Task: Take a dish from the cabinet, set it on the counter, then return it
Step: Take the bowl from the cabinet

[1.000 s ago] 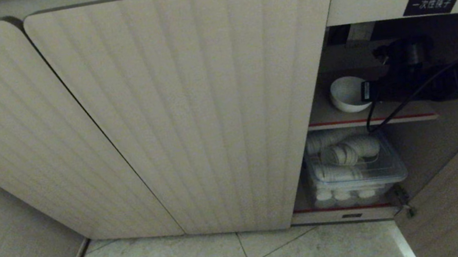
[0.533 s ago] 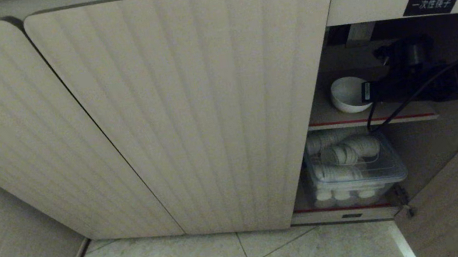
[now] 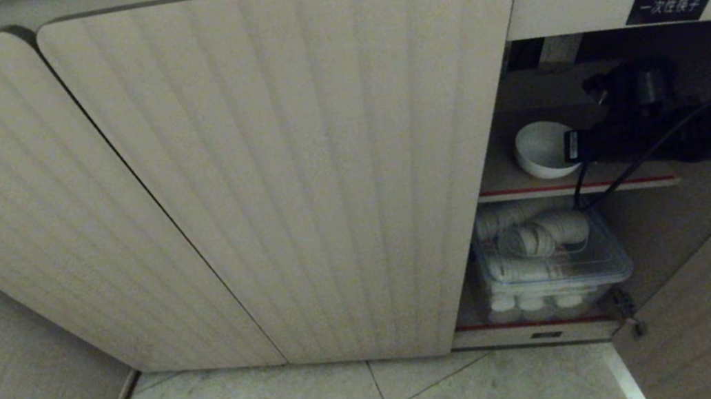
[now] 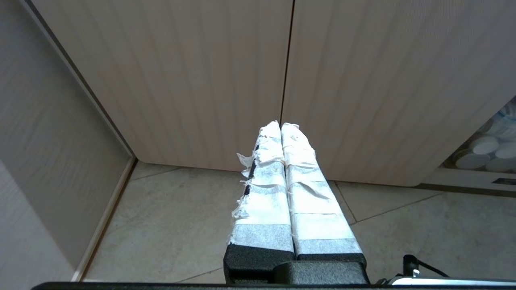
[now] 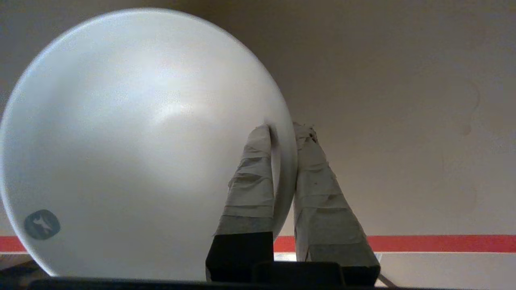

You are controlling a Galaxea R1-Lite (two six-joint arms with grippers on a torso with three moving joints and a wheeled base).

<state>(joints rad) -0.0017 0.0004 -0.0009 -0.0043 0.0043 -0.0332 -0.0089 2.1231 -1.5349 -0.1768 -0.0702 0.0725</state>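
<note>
Currently the right gripper [image 5: 284, 133] is inside the cabinet [image 3: 295, 166], above the red-edged shelf [image 3: 576, 186]. Its taped fingers [image 5: 250, 181] are clamped on the rim of the dish [image 5: 137, 137]: one finger lies inside the bowl, the other against the outer wall, with the rim pinched between them.

Dish position: in the head view the dish [image 3: 542, 149] is in the upper compartment of the cabinet, over the shelf and at its left end, beside the edge of the closed door [image 3: 324, 176]. Whether its foot touches the shelf cannot be told. In the right wrist view the bowl's opening faces the camera and a small grey mark [image 5: 42, 224] shows on its inner wall near the rim.

Right arm: the black arm [image 3: 686, 128] enters the cabinet from the right of the opening, with a black cable [image 3: 610, 181] hanging from it down across the shelf edge.

Below the shelf: a clear plastic box [image 3: 550, 269] holds stacked ribbed white cups [image 3: 545, 235]. A black label [image 3: 670, 4] with white characters sits on the cabinet front above the opening.

Left gripper [image 4: 281, 125]: parked outside the cabinet, low over the tiled floor [image 4: 181, 225], pointing at the seam between two closed doors. Its taped fingers are pressed together and grasp nothing.
</note>
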